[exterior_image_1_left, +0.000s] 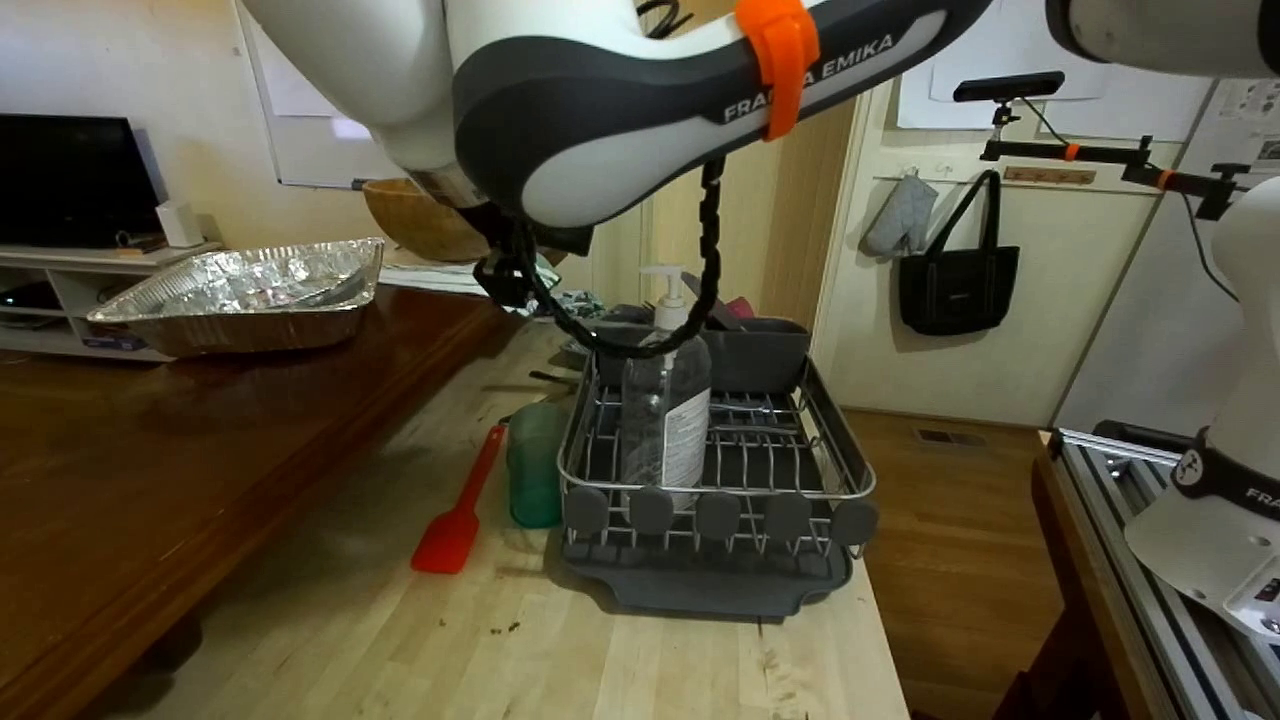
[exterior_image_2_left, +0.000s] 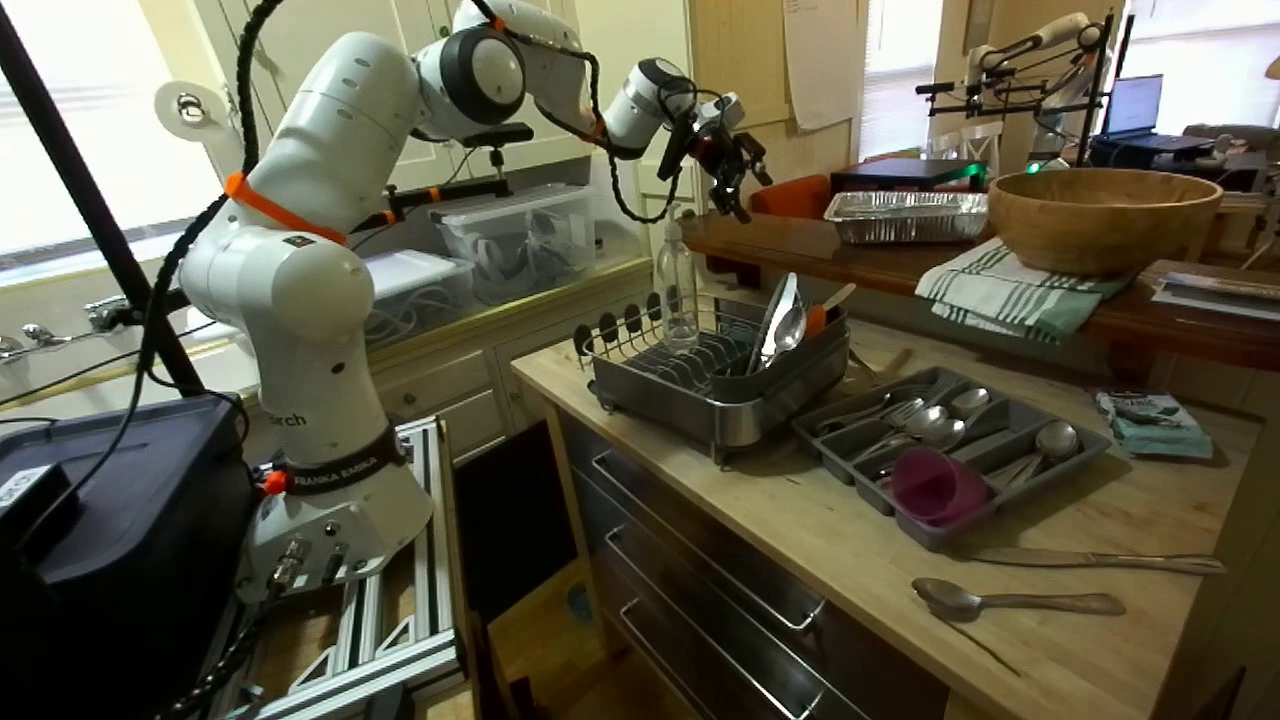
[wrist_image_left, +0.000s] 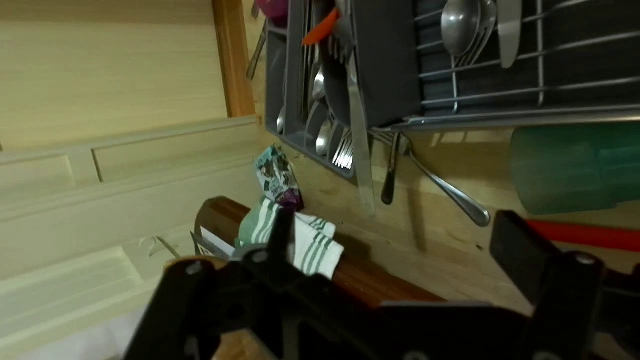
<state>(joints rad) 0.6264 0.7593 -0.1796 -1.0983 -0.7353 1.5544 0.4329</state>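
Arm (exterior_image_2_left: 485, 75) arched — gripper (exterior_image_2_left: 754, 198) tilted down, spread wide, probably above counter (exterior_image_2_left: 800, 515).

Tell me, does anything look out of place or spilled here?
A few things: a pump bottle stands in the dish rack, where dishes would normally go. A knife and a spoon lie on the counter outside the cutlery tray, which also holds a purple cup. Dark specks near the rack could be crumbs.

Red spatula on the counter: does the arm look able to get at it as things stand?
Probably yes: the fingers stand open and hold nothing, and no object lies on the spatula. The green cup is close beside its handle, so the blade end looks freer.
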